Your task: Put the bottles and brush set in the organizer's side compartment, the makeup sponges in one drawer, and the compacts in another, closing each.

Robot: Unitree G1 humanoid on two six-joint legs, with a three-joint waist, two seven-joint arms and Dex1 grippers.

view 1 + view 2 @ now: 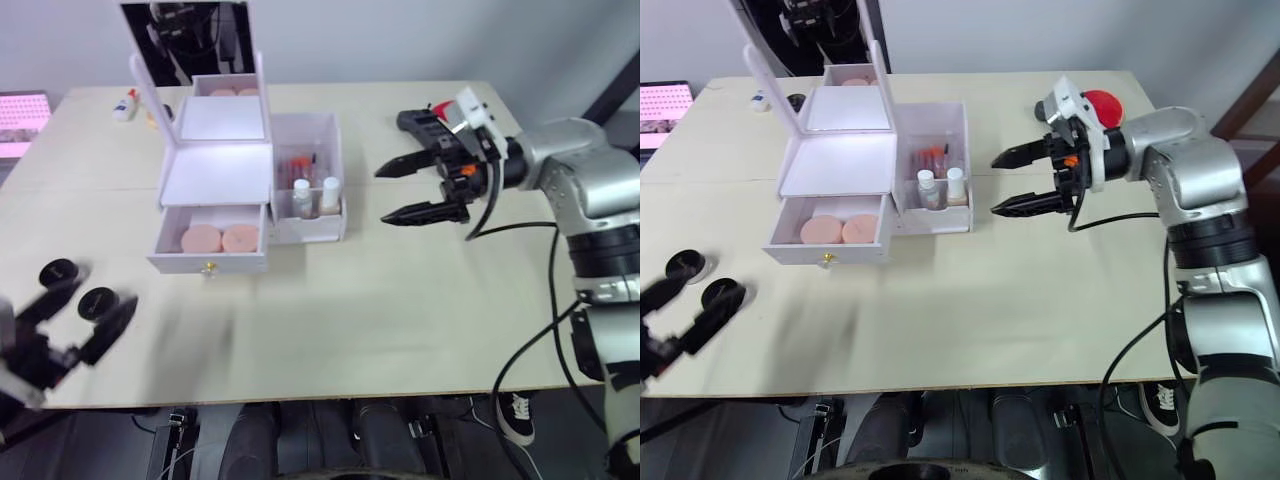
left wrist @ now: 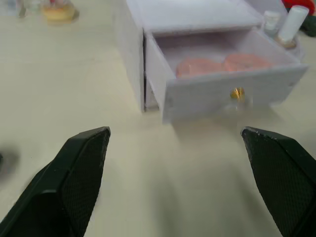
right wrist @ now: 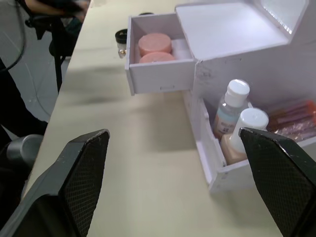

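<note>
Nearest the front edge of the pale table [image 1: 400,330], the left gripper [image 1: 70,320] is seen with its black fingers spread and nothing between them. Just beside its fingers two round black compacts [image 1: 98,300] lie flat on the tabletop. Further in, the white organizer [image 1: 215,170] stands with its lower drawer [image 1: 208,243] pulled out; two round peach makeup sponges [image 1: 221,239] rest side by side inside it, and a small gold knob is fixed to the drawer front. The side compartment [image 1: 308,180], on the organizer's right, holds two small white-capped bottles [image 1: 316,195] standing upright at its front, with the reddish brush set [image 1: 297,165] lying behind them. To the right of that compartment, the right gripper [image 1: 415,190] is held above the table, fingers parted and empty. The lid with its mirror [image 1: 190,45] is raised at the back. At the far edge a small white bottle [image 1: 125,103] and a red round object [image 1: 1102,103] are seen.
</note>
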